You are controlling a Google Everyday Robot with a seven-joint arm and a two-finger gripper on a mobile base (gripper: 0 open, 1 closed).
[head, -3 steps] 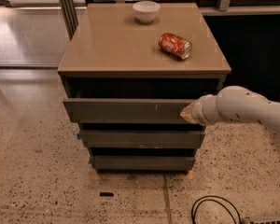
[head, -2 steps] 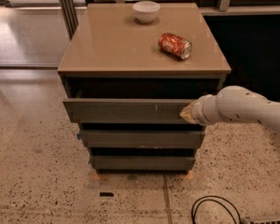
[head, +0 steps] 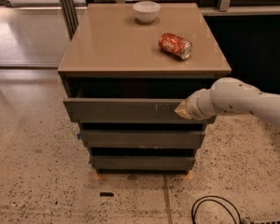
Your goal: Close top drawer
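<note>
The tool [head: 183, 110], a pale tapered tip on a smooth, rounded white arm [head: 242, 101], sits at the 3 o'clock end of the top drawer [head: 126, 111]; it is closed. That drawer, a flat dark-grey panel with faint pale scratches, juts out under the glossy tan surface [head: 116, 45]. The surface bears a round white bowl [head: 146, 10] at 12 o'clock and a dented red can [head: 175, 45] on its side at 2 o'clock.

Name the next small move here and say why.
Probably push straight in toward the cabinet: the top drawer stands pulled out, a dark gap above its front, and the end effector sits at the right end of that front.
</note>
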